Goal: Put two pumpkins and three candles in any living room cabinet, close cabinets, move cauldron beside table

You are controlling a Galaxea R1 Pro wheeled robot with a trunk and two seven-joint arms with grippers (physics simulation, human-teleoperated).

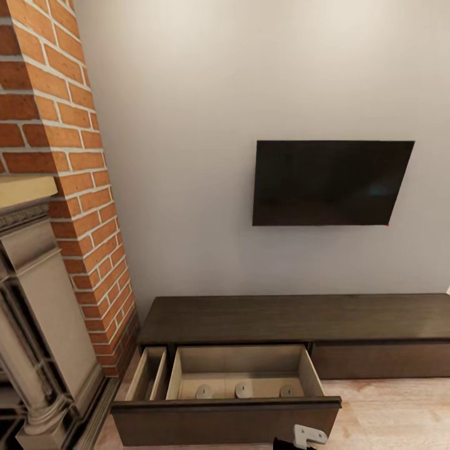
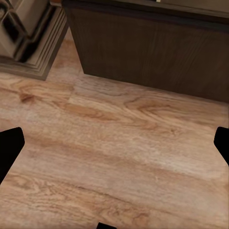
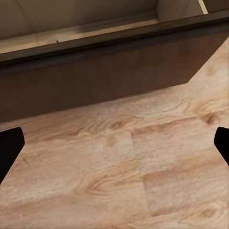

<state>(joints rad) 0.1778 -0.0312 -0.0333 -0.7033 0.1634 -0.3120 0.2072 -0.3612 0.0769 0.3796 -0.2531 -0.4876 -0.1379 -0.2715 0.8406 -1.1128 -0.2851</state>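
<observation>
Candles (image 1: 243, 390) in open cabinet (image 1: 250, 375) drawer

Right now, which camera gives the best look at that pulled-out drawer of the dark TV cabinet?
The head view: the open drawer shows whole, with three candles standing inside. The right wrist view catches just its dark front panel and a strip of pale interior; the left wrist view shows part of the dark front above the plank floor.

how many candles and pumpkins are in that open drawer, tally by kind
candles: 3, standing in a row in the open drawer of the cabinet
pumpkins: 0 to be seen in the drawer
total: 3
</observation>
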